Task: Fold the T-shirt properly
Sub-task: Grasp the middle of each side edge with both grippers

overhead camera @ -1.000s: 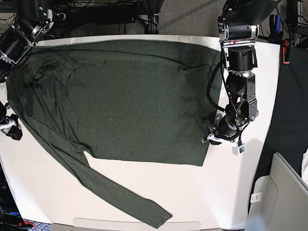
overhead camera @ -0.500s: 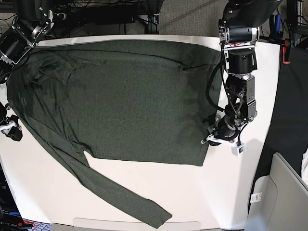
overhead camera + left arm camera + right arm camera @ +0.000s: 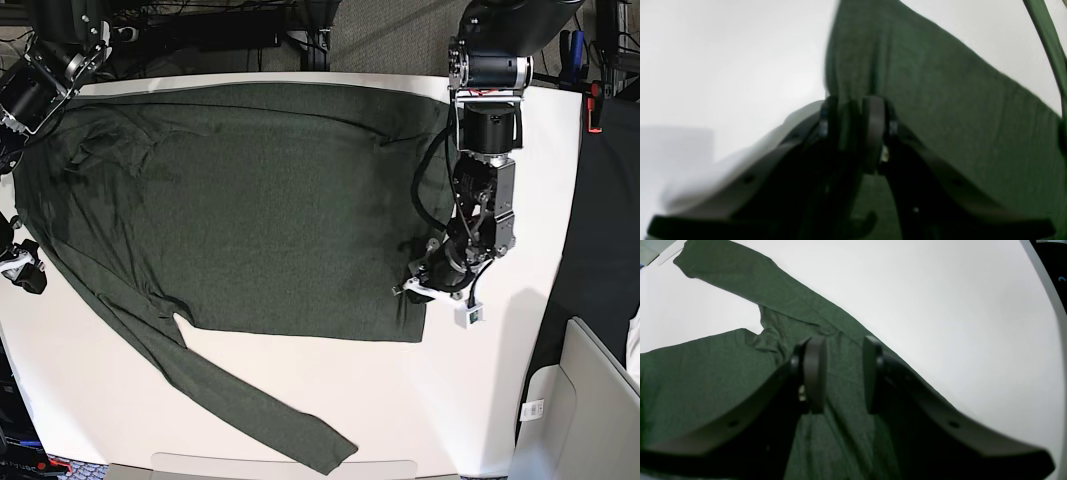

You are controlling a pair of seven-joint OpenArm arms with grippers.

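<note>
Gripping the T-shirt (image 3: pixel 270 200) hem, left end effector (image 3: pixel 853 110).

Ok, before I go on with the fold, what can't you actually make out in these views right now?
- Left gripper grip: left wrist view is blurred; the pads sit close together at the T-shirt hem, but pinched cloth isn't clear.
- Right gripper: in the base view it is cut off by the left edge; only the wrist view shows its pads apart above the shirt.
- Side edge under the left arm: hidden by the arm in the base view.
</note>
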